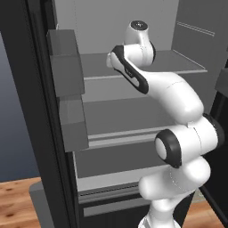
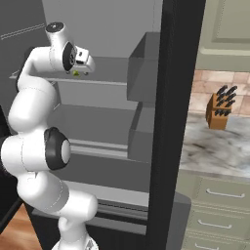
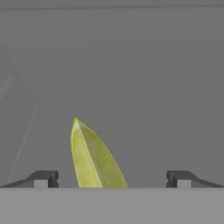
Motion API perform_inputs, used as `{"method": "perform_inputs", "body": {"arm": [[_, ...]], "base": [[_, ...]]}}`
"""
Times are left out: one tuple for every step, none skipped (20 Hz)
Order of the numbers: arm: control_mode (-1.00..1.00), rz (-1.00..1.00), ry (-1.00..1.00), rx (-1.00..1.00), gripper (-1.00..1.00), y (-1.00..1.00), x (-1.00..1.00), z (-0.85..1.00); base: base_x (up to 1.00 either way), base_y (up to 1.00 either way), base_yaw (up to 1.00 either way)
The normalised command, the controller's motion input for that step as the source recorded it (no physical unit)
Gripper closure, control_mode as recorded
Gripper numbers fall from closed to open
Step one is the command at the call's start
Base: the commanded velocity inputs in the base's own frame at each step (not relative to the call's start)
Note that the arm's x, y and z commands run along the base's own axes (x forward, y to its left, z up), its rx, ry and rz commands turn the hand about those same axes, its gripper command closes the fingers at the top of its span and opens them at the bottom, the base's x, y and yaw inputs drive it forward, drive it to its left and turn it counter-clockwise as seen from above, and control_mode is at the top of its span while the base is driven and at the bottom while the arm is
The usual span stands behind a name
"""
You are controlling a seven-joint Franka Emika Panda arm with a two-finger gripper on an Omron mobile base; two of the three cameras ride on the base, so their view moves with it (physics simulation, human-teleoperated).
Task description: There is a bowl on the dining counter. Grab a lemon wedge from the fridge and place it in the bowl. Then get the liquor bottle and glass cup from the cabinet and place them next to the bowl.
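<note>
The fridge stands open, and my arm reaches in over its upper shelf. The lemon wedge, a small yellow-green sliver, lies on that shelf with its tip pointing away from the hand. My gripper is open around it, with one dark fingertip to its left and the other far to its right, neither touching it. In the right base view the gripper hangs just above the shelf, and the lemon wedge is a speck under it.
Grey door bins jut out on the left door. The black edge of the right door stands close beside the arm. Past it, a knife block sits on a marble counter above sage-green drawers.
</note>
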Motion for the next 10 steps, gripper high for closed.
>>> {"method": "perform_inputs", "body": {"arm": [[-1.00, 0.00, 0.08, -0.01, 1.00, 0.00, 0.31, -0.71], [-1.00, 0.00, 0.09, -0.01, 1.00, 0.00, 0.31, -0.73], [-1.00, 0.00, 0.10, -0.01, 1.00, 0.01, 0.32, -0.73], [-1.00, 0.00, 0.10, -0.01, 1.00, 0.00, 0.32, -0.71], [-1.00, 0.00, 0.10, 0.00, 1.00, 0.00, 0.33, -0.71], [-1.00, 0.00, 0.07, 0.00, 1.00, 0.00, 0.27, -0.66], [-1.00, 0.00, 0.04, 0.00, 1.00, 0.00, 0.24, -0.64], [-1.00, 0.01, 0.02, 0.00, 1.00, 0.00, 0.14, -0.61], [-1.00, 0.02, 0.02, 0.00, 1.00, 0.00, 0.09, -0.60], [-1.00, 0.02, 0.00, 0.00, 1.00, -0.01, 0.01, -0.54]], "base": [[0.00, 0.00, 0.00], [0.00, 0.00, 0.00], [0.00, 0.00, 0.00], [0.00, 0.00, 0.00], [0.00, 0.00, 0.00], [0.00, 0.00, 0.00], [0.00, 0.00, 0.00], [0.00, 0.00, 0.00], [0.00, 0.00, 0.00], [0.00, 0.00, 0.00]]}}
